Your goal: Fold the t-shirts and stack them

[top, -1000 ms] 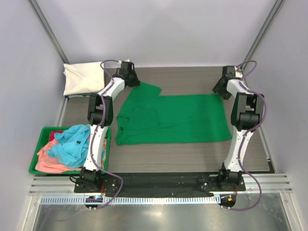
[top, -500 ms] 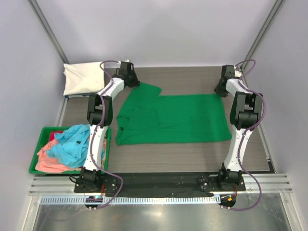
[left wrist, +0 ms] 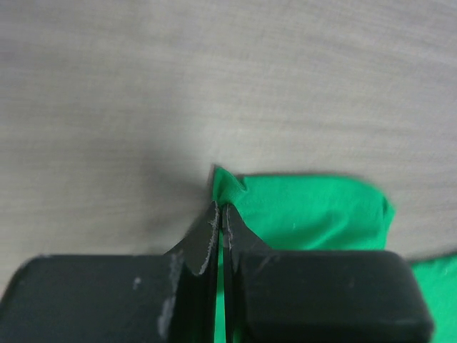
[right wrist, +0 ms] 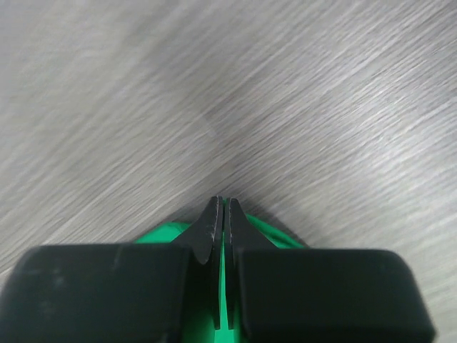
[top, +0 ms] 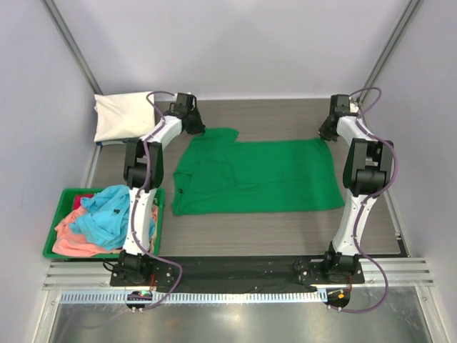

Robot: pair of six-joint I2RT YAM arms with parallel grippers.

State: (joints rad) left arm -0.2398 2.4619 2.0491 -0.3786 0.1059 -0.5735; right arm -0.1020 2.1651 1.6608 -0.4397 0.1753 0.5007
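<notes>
While my left gripper (left wrist: 220, 209) and right gripper (right wrist: 222, 206) each pinch shut on a far corner of the green t-shirt (top: 271, 175), spread flat on the worktop (top: 285, 118), I judge the first fold begun; next, both corners must travel evenly nearward.

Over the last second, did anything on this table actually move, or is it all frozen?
The right gripper edged toward the far wall and the left gripper slightly nearward. Both are shut on the green t-shirt at its far edge, pulling it straighter. Only the right grip changed, from open to shut. The cream t-shirt and the bin stayed put.
</notes>
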